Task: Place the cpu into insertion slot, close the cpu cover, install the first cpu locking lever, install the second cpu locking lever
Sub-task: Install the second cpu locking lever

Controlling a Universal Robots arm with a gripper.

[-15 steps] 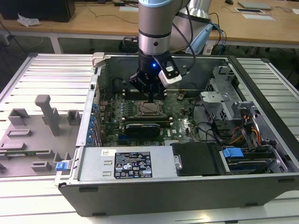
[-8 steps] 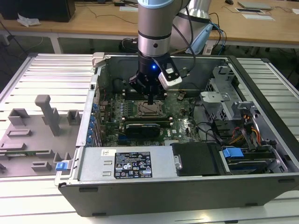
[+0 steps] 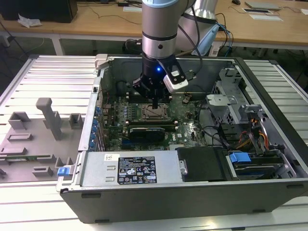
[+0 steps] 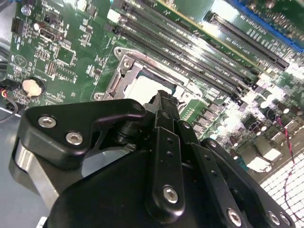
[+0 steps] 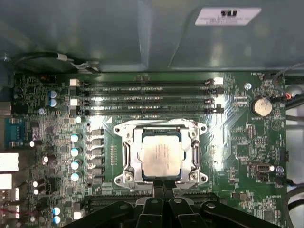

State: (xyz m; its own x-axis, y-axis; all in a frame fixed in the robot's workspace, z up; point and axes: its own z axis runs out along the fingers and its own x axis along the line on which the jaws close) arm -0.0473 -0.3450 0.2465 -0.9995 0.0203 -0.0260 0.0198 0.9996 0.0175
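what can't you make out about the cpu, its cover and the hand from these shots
- The hand: in the first wrist view the frame's edge cuts off its body, so open or shut is unclear.
- The cpu: in the second wrist view the hand's black body hides its near part.
- The cpu cover: whether it is locked down, and where the locking levers sit, cannot be told.
- Exterior view: the arm blocks part of the socket area.

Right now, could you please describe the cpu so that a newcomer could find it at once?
Inside the open computer case, find the green motherboard. Beside its four long black memory slots sits a square metal socket; the cpu is the flat, pale silvery square in its middle, unlike the dark parts around it.
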